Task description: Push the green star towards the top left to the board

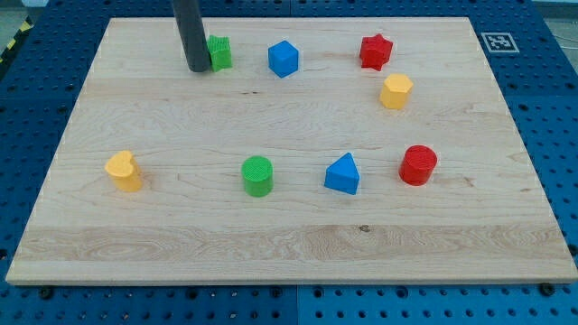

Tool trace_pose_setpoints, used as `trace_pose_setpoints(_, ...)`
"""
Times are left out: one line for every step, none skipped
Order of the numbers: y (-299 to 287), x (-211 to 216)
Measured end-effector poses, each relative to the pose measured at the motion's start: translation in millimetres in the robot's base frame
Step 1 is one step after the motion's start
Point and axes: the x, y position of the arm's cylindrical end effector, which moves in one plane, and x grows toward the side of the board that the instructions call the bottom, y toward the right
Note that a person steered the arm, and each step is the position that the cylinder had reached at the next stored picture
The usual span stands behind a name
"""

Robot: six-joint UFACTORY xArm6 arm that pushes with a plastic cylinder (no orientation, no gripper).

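Observation:
The green star [219,52] sits near the view's top, left of centre on the wooden board [289,244]. Its left part is hidden behind my dark rod. My tip [198,68] rests on the board right against the green star's left side, touching or nearly touching it.
A blue cube [283,59] lies to the right of the green star. A red star [375,51] and a yellow hexagon [395,91] are at the upper right. A yellow heart [124,171], green cylinder [257,175], blue triangle [342,174] and red cylinder [418,165] line the lower half.

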Motion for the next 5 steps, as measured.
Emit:
trace_pose_setpoints(3, 9)
trace_pose_setpoints(6, 18)
trace_pose_setpoints(19, 20)
trace_pose_setpoints(45, 20)
trace_pose_setpoints(70, 20)
